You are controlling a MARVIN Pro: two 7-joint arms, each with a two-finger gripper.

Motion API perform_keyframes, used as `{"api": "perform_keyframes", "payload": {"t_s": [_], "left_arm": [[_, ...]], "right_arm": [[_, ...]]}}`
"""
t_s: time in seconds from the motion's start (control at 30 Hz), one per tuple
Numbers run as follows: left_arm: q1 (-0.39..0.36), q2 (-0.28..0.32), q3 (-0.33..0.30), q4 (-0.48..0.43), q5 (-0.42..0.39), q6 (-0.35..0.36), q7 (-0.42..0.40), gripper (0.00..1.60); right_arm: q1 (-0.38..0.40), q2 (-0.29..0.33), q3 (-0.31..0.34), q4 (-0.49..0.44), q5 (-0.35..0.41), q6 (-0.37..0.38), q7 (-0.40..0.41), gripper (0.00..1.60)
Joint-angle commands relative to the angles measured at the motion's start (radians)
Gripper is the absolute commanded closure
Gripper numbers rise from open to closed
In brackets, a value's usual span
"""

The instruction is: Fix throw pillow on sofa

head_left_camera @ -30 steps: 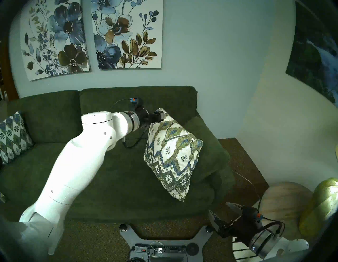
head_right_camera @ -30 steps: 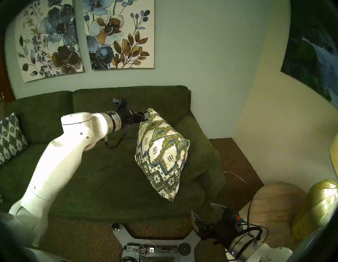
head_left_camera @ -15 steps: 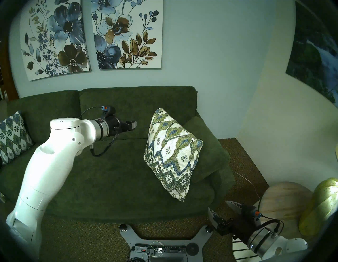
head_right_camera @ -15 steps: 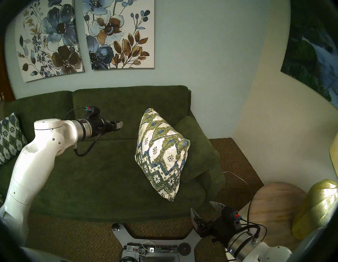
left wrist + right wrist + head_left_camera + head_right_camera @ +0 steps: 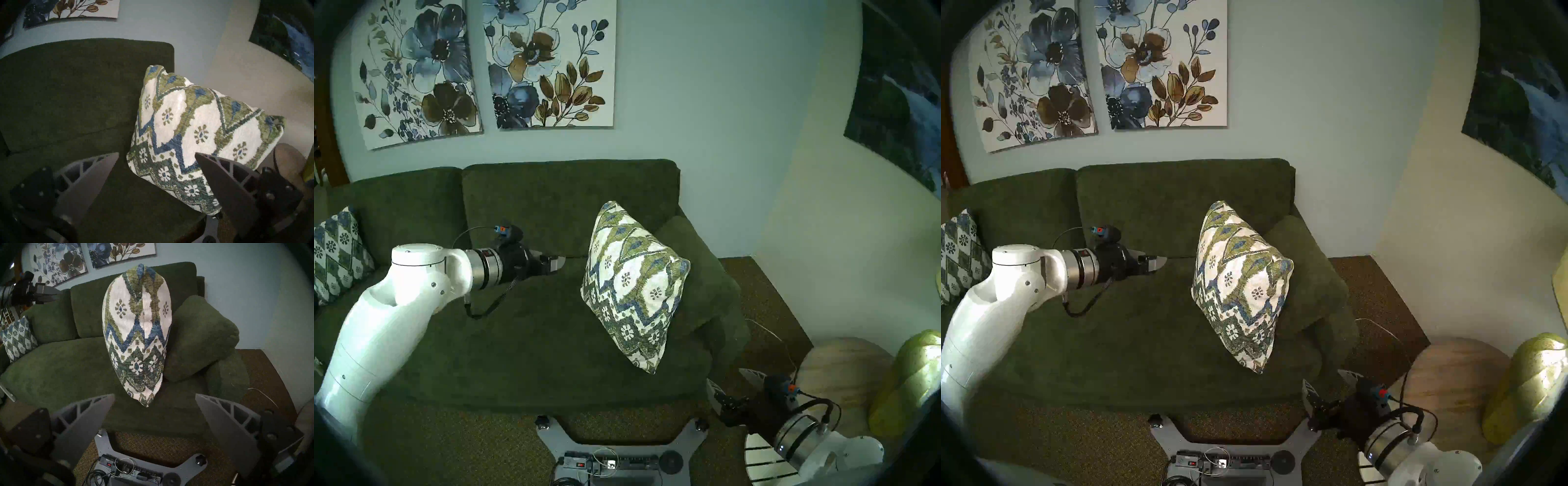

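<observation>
The plump cream woven throw pillow (image 5: 633,288) with olive-and-blue zigzags is standing on edge on the dark green textured sofa (image 5: 517,332), leaning against its padded arm cushion (image 5: 697,271). The left gripper (image 5: 556,264) and the right gripper (image 5: 154,411) are hovering apart from it, both spread wide and empty.

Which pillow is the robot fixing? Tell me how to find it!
Look at the big dark green sofa under the flower paintings. At its right end, a plump cream pillow stands on edge, leaning on the padded arm. It has green and blue zigzags; the other pillow, far left, is darker with a diamond lattice.
</observation>
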Motion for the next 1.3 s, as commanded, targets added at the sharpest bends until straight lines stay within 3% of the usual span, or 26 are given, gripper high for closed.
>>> {"api": "perform_keyframes", "payload": {"t_s": [0.0,0.07,0.2,0.33,0.63,0.67,0.73,0.77,0.8,0.87,0.9,0.93,0.97,1.0,1.03,1.13,1.17,1.27], "left_arm": [[-0.007,0.022,0.075,0.031,0.073,-0.112,-0.112,0.0],[-0.043,-0.006,0.124,0.057,0.115,-0.143,-0.145,0.0],[-0.075,-0.075,0.222,0.1,0.198,-0.232,-0.11,0.0],[-0.095,-0.124,0.282,0.145,0.244,-0.258,-0.089,0.0],[-0.217,-0.25,0.416,0.209,0.315,-0.29,-0.049,0.0],[-0.203,-0.238,0.422,0.202,0.317,-0.299,-0.045,0.0],[-0.245,-0.284,0.454,0.233,0.332,-0.297,-0.034,0.0],[-0.221,-0.261,0.455,0.219,0.331,-0.308,-0.031,0.0],[-0.265,-0.307,0.476,0.25,0.34,-0.299,-0.025,0.0],[-0.283,-0.328,0.497,0.269,0.35,-0.303,-0.014,0.0],[-0.26,-0.306,0.496,0.257,0.35,-0.313,-0.012,0.0],[-0.3,-0.349,0.514,0.29,0.358,-0.305,-0.005,0.0],[-0.279,-0.33,0.512,0.28,0.359,-0.315,-0.003,0.0],[-0.312,-0.365,0.525,0.306,0.366,-0.307,0.003,0.0],[-0.299,-0.354,0.525,0.303,0.368,-0.316,0.007,0.0],[-0.352,-0.411,0.544,0.357,0.384,-0.312,0.022,0.0],[-0.335,-0.396,0.543,0.353,0.387,-0.323,0.025,0.0],[-0.379,-0.443,0.554,0.406,0.4,-0.321,0.037,0.0]], "right_arm": [[0.019,0.004,0.0,-0.013,0.001,0.012,-0.003,0.0],[0.021,0.003,0.0,-0.013,0.0,0.016,-0.004,0.0],[0.022,0.002,-0.001,-0.013,-0.004,0.02,-0.007,0.0],[0.026,0.001,-0.002,-0.013,-0.007,0.023,-0.009,0.0],[0.034,0.001,-0.004,-0.013,-0.011,0.03,-0.014,0.0],[0.035,0.001,-0.004,-0.013,-0.011,0.031,-0.014,0.0],[0.036,0.001,-0.004,-0.013,-0.011,0.032,-0.016,0.0],[0.037,0.001,-0.004,-0.013,-0.011,0.032,-0.016,0.0],[0.038,0.001,-0.004,-0.013,-0.011,0.032,-0.016,0.0],[0.039,0.001,-0.004,-0.013,-0.011,0.032,-0.017,0.0],[0.039,0.001,-0.004,-0.013,-0.011,0.032,-0.017,0.0],[0.04,0.001,-0.004,-0.013,-0.011,0.032,-0.017,0.0],[0.041,0.0,-0.004,-0.013,-0.011,0.032,-0.017,0.0],[0.041,0.0,-0.004,-0.013,-0.011,0.032,-0.017,0.0],[0.042,0.0,-0.004,-0.013,-0.011,0.032,-0.017,0.0],[0.043,0.0,-0.004,-0.013,-0.011,0.032,-0.017,0.0],[0.044,0.0,-0.004,-0.013,-0.012,0.032,-0.017,0.0],[0.045,0.0,-0.004,-0.013,-0.012,0.032,-0.017,0.0]]}}
